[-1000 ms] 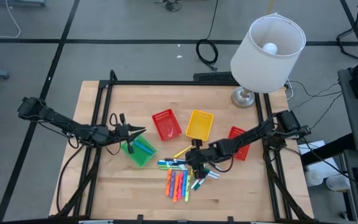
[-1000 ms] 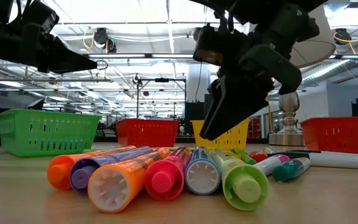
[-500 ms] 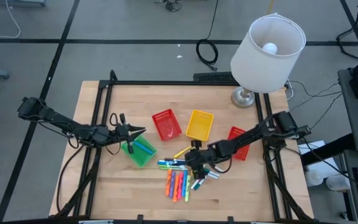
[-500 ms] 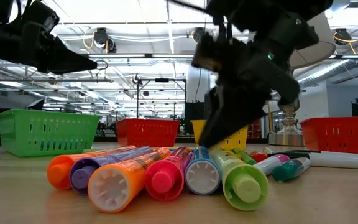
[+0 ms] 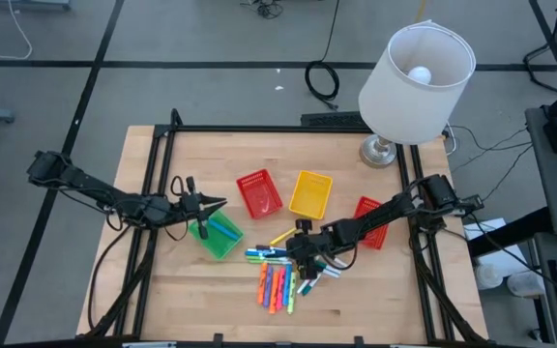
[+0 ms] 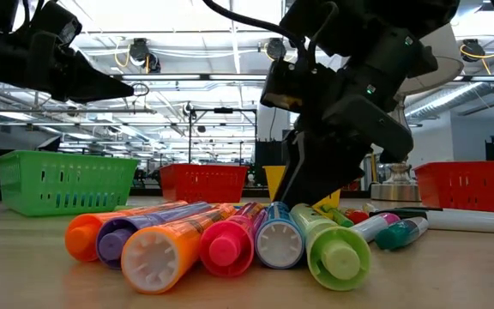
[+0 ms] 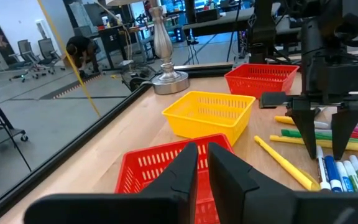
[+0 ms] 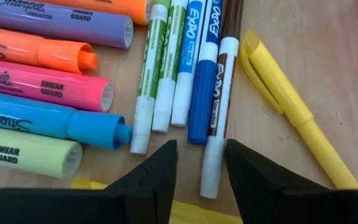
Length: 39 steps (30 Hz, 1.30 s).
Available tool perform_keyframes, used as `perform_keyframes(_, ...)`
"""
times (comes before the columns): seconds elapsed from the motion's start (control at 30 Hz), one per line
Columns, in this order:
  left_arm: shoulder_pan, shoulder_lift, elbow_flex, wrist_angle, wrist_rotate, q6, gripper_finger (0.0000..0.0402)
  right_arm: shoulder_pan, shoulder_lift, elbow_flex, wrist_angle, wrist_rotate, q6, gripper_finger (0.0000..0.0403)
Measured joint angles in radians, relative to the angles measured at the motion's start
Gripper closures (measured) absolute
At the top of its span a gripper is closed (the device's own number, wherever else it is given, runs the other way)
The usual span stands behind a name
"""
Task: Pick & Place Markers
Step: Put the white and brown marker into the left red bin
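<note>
- Markers [image 5: 280, 275]: short plastic felt-tip pens in orange, purple, pink, blue, pale green, white and yellow, lying loose on the pale wooden counter [image 5: 182, 300], just in front of the yellow mesh plastic basket [image 5: 310, 192]. The thick highlighters lie side by side, touching; beside them is a row of slim white-barrelled dry-erase pens [image 8: 191, 68], and a yellow pen [image 8: 291, 109] lies slanted apart from that row.
- Handling, as judged: light, stiff, smooth round barrels, likely to roll or slip. Not fragile. Neighbours touch, so a careless closing may catch two.
- Where to take hold, as judged: across the barrel near its middle, claw fingers straddling one pen; the brown-capped slim pen [image 8: 219, 87] at the edge of the row has room on one side.
- Right claw [image 8: 197, 165]: fingers apart, pointing down over the slim pens in front of the yellow basket, the white end of the brown-capped one between them. The right arm reaches in low across the counter, past the red mesh basket [image 5: 369, 220] beside the yellow one.
- Left claw [image 7: 202, 163]: fingers nearly together, only a narrow gap; holds nothing that I can see. It hangs over the green mesh basket [image 5: 217, 235], to the far side of a second red mesh basket [image 5: 259, 192] from the yellow one, the arm stretched out level.
</note>
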Motion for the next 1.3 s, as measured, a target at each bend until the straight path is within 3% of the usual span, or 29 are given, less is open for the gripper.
perform_keyframes(0.1,0.0,0.0,0.0,0.0,0.0,0.0,0.0355,-0.005,0.0,0.0,-0.002,-0.002,-0.004,0.0294)
perform_keyframes(0.37,0.0,0.0,0.0,0.001,0.0,-0.004,0.0355,-0.009,0.002,-0.001,-0.005,-0.003,-0.017,0.0389)
perform_keyframes(0.57,0.0,0.0,0.0,0.002,0.0,-0.009,0.0355,-0.008,0.004,-0.002,-0.005,0.041,-0.015,0.0368)
perform_keyframes(0.73,0.0,0.0,0.0,0.003,-0.001,-0.03,0.0355,-0.016,0.004,-0.002,0.003,0.056,-0.007,0.039)
perform_keyframes(0.93,0.0,0.0,0.0,0.003,-0.001,-0.035,0.0355,-0.02,-0.01,-0.005,0.01,0.133,-0.009,0.0389)
perform_keyframes(1.3,0.0,0.0,0.0,0.001,-0.003,-0.035,0.0355,-0.004,-0.19,-0.005,0.057,0.158,-0.098,0.0391)
